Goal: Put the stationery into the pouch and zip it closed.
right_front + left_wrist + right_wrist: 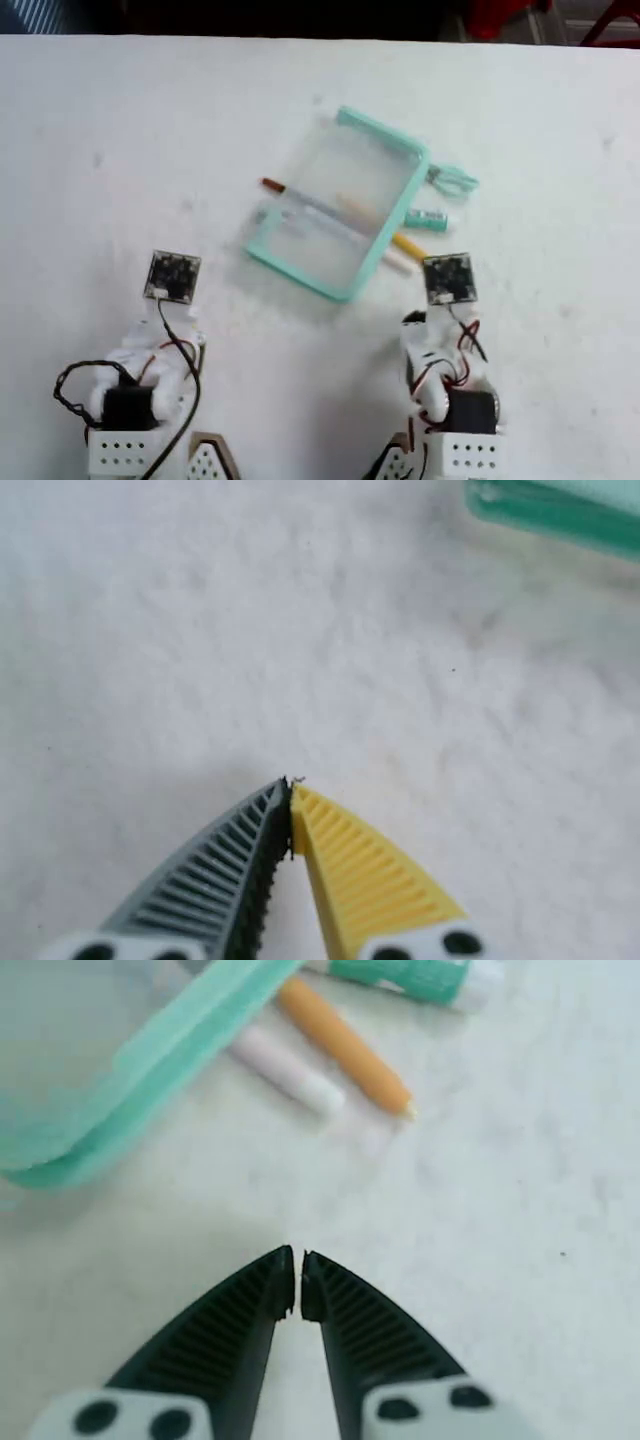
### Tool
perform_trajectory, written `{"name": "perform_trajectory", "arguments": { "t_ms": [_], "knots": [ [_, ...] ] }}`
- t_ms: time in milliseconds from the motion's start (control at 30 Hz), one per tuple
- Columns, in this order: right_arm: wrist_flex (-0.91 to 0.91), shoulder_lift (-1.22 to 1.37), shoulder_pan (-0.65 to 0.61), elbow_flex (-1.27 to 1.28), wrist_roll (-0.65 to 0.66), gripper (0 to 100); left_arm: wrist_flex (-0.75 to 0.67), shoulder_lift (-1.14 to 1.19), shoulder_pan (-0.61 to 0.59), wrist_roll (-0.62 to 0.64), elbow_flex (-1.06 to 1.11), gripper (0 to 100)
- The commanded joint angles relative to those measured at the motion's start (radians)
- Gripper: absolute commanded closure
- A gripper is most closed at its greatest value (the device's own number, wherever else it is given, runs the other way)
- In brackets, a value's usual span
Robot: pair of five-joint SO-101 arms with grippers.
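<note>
The white table (120, 120) runs back to a dark strip of room along its far edge. At the near edge the two arms sit side by side. The left gripper (290, 788) hangs over bare tabletop with its grey and yellow jaws pressed together, holding nothing. The right gripper (298, 1265) has its black jaws all but closed, with only a sliver between the tips, and is likewise empty.

Just beyond the right gripper, an orange pen (345, 1045) and a pale pen (285, 1070) poke out side by side from the pouch's green edge. I cannot tell whether they lie inside it or under it. A green marker (410, 975) lies on the table just past them.

The pouch (345, 175) lies flat and skewed around the middle of the table, clear-sided with a mint border. A red-tipped pen (272, 186) sticks out on the side nearer the left arm, and the green looped handles of a pair of scissors stick out near the pouch's far right corner.

I would judge the pouch light and floppy, and the clear film likely slick, so the stiffer green border is the better place to pinch. The pens look light, rigid and prone to rolling, so each is best taken across the barrel near mid-length. The scissors are rigid, and would need a careful pinch by the handles.
</note>
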Motion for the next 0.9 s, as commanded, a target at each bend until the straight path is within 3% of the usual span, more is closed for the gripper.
{"name": "perform_trajectory", "arguments": {
  "t_ms": [0,233,867],
  "knots": [
    [0.01,-0.005,0.114,0.009,0.008,98.1,0.008,-0.007,-0.007,0.009,-0.002,98],
    [0.012,-0.005,0.22,0.008,0.008,98.1,0.008,-0.007,-0.007,0.009,-0.002,98],
    [0.015,-0.005,0.216,0.008,0.008,98.1,0.003,-0.007,-0.007,0.011,-0.002,98]
  ]
}}
